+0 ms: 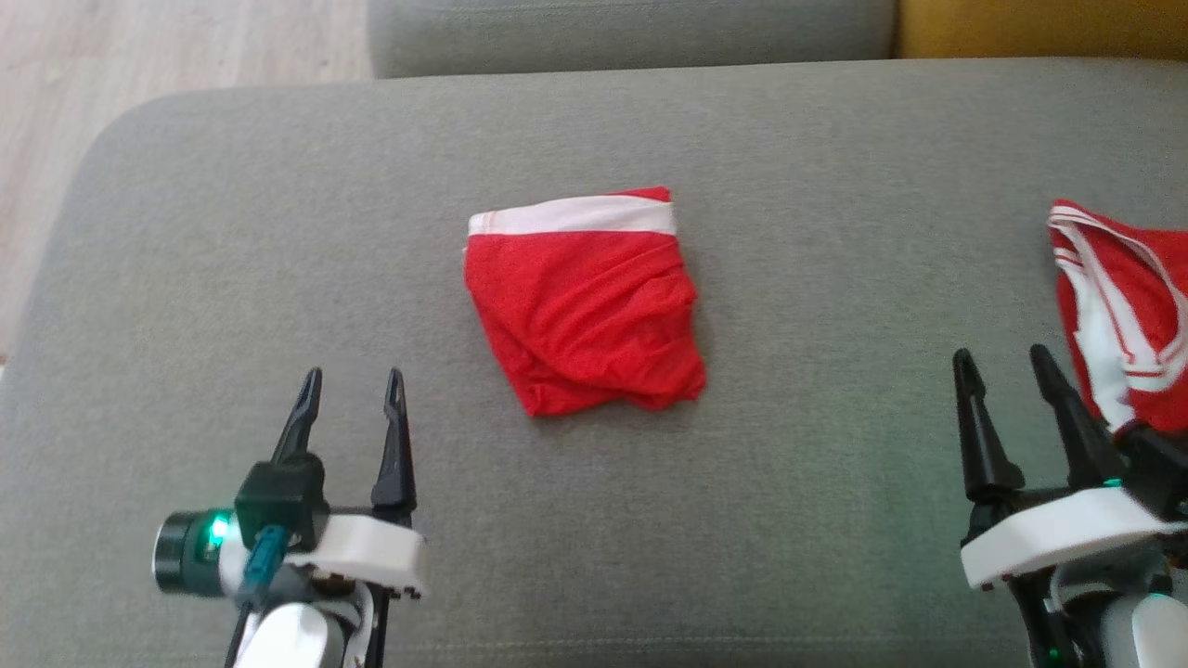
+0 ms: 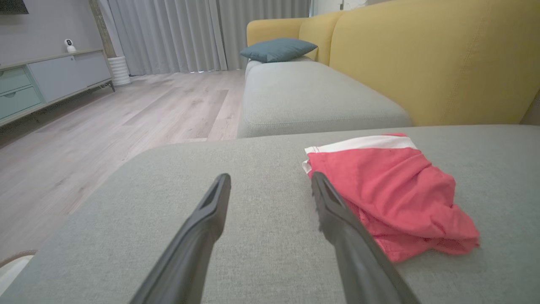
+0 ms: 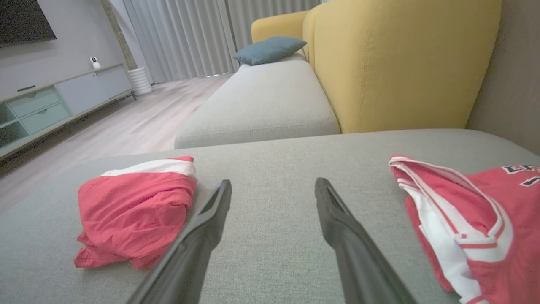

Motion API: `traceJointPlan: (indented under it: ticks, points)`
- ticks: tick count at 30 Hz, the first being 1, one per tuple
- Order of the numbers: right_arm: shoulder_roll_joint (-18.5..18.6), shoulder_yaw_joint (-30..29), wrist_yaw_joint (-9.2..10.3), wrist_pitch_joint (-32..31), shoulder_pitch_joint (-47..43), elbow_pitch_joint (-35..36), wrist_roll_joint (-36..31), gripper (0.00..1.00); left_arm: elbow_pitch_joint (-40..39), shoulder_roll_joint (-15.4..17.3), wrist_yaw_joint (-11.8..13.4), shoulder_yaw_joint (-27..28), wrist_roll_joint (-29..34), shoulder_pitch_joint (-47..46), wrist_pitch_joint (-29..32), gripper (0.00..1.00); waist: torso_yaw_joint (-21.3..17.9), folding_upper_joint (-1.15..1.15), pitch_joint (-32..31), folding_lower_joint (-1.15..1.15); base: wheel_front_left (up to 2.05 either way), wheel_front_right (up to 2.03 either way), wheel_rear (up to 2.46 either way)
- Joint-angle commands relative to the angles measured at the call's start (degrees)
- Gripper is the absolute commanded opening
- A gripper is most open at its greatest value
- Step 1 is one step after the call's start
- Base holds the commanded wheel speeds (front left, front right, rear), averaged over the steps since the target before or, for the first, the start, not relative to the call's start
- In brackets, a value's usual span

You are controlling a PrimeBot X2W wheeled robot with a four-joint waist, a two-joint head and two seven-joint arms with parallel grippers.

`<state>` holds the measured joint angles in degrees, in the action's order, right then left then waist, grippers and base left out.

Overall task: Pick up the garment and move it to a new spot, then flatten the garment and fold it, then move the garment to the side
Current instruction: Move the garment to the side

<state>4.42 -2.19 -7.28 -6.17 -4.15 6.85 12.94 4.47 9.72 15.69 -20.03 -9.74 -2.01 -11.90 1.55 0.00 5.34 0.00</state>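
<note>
A red cloth garment with a white waistband (image 1: 580,306) lies bunched and roughly folded at the middle of the head view, on a broad grey woven-fabric cushion (image 1: 232,232). Its white band runs along its top edge and its wrinkled hem points toward the bottom of the frame. The left gripper (image 1: 355,373) sits at the lower left, its two long dark fingers spread wide with nothing between them, apart from the garment, which lies to its upper right (in the left wrist view the cloth shows just past the right-hand finger). The right gripper (image 1: 1000,353) is at the lower right, likewise wide open and empty. At the right edge of the frame, just beside that gripper's fingers, lies a red jersey with white stripes (image 1: 1128,306), partly cut off; whether it touches a finger cannot be told. High in both wrist views stand a mustard-yellow upholstered sofa back (image 2: 422,63) and a teal pillow (image 2: 278,48), with pale wooden floor (image 2: 105,126) at the left.
</note>
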Motion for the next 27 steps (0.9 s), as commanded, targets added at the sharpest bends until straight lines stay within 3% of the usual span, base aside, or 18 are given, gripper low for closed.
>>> traceJointPlan:
  ticks: [1,8,18,27]
  points:
    - [1.13,1.39,-0.21,-0.33,2.37,1.40,-0.21,1.00,-2.17,0.80,0.31,1.52,0.12,-3.25,-0.77,1.00,1.10,0.00,0.43,0.00,0.00,0.00,0.00]
    - [3.82,4.16,-0.21,-3.50,8.26,-5.25,1.27,1.00,-1.92,-0.63,-0.19,0.39,0.30,-6.44,-1.75,1.00,7.24,0.00,2.65,0.00,0.00,0.00,0.00]
    - [5.60,9.61,-0.21,-4.20,20.87,-21.84,3.93,1.00,-0.62,-3.45,-0.97,-1.31,0.42,-10.47,-2.92,1.00,16.21,0.00,6.56,0.00,0.00,0.00,0.00]
    - [6.16,13.61,-0.21,-8.05,29.49,-35.25,7.59,1.00,-0.96,-4.71,-1.31,-1.35,0.84,-11.62,-3.08,1.00,18.58,0.00,8.53,0.00,0.00,0.00,0.00]
